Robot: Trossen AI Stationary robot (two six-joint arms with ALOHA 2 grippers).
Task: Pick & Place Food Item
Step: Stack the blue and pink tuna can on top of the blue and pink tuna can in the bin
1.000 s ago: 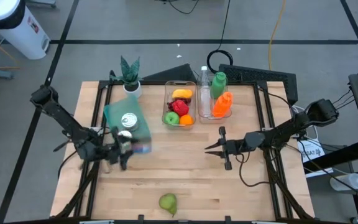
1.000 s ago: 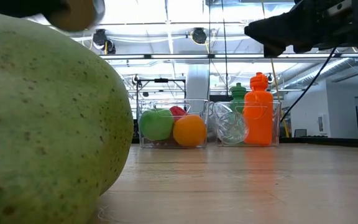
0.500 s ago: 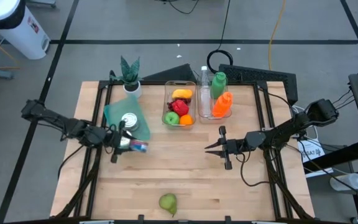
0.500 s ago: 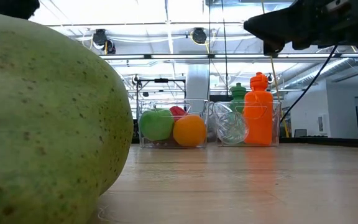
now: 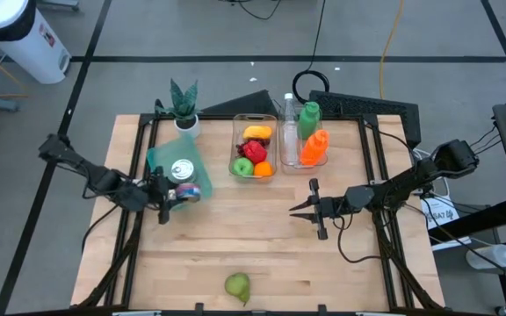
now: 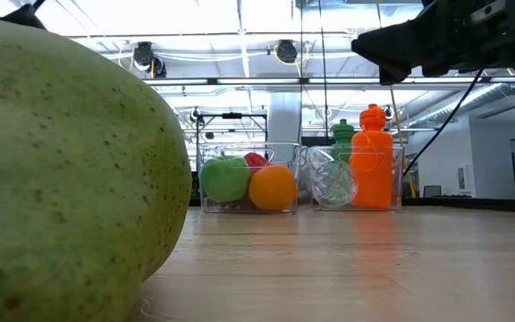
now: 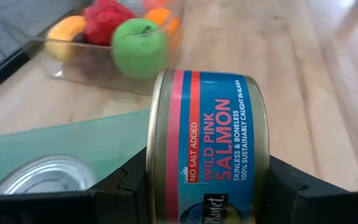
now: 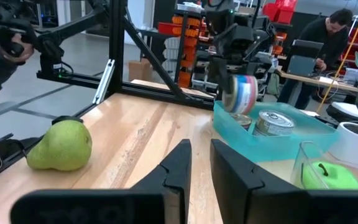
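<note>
Above the teal tray (image 5: 161,162), salmon can (image 5: 185,195) now nearer, left gripper (image 5: 170,198).

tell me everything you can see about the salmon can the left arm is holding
The round metal salmon can has a blue paper label with a pink-red band, reading "no salt added, wild pink salmon", and bare silvery rims. It is tipped on its side, clamped between the left gripper's dark fingers and lifted off the table. It hangs over the edge of the translucent teal tray, where a second, unlabelled silver can stands. Nothing else touches it.

Left gripper (image 5: 170,200) clamped, right gripper (image 5: 310,209) slightly open
</note>
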